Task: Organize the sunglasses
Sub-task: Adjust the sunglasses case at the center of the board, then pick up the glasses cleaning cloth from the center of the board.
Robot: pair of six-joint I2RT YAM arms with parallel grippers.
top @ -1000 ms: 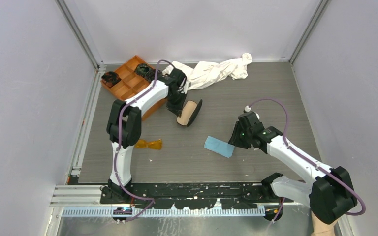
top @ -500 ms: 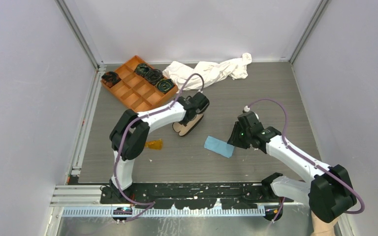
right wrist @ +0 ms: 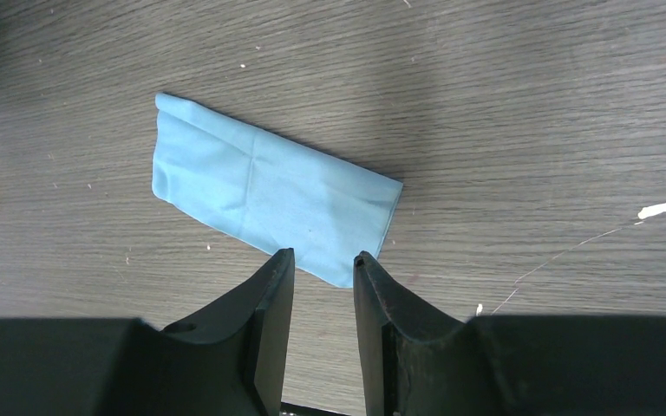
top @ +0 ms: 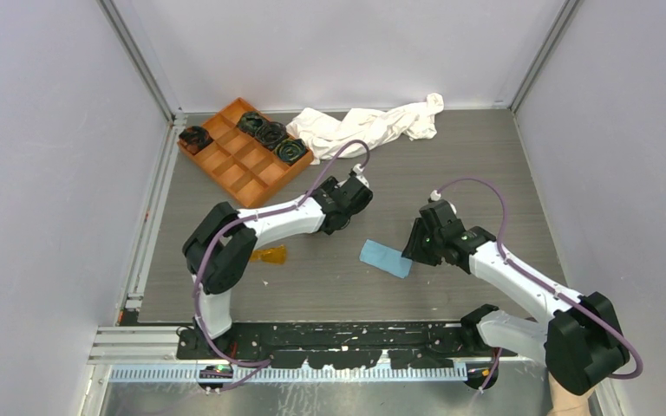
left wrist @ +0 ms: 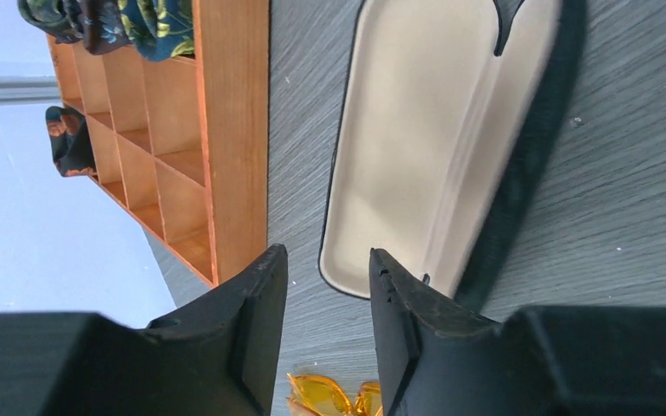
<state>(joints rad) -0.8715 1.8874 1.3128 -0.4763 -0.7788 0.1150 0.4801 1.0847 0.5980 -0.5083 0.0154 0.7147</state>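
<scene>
The sunglasses (top: 270, 255), with amber lenses, lie on the table left of centre, partly under my left arm; they also show at the bottom of the left wrist view (left wrist: 329, 399). The black case (left wrist: 425, 147) lies open, beige lining up; the top view hides it under the arm. My left gripper (left wrist: 327, 256) (top: 347, 206) stands open just off the case's near end, with nothing between the fingers. The light blue cloth (top: 386, 257) (right wrist: 269, 195) lies flat. My right gripper (right wrist: 323, 256) (top: 413, 246) hangs open over the cloth's near corner.
An orange compartment tray (top: 241, 165) (left wrist: 225, 130) with dark items in its far cells stands at the back left, close to the case. A crumpled white cloth (top: 368, 126) lies along the back. Grey walls close in both sides.
My left arm swung the case from beside the tray toward the table's middle, and its jaws have come open off the case. The right arm and blue cloth have not moved.
</scene>
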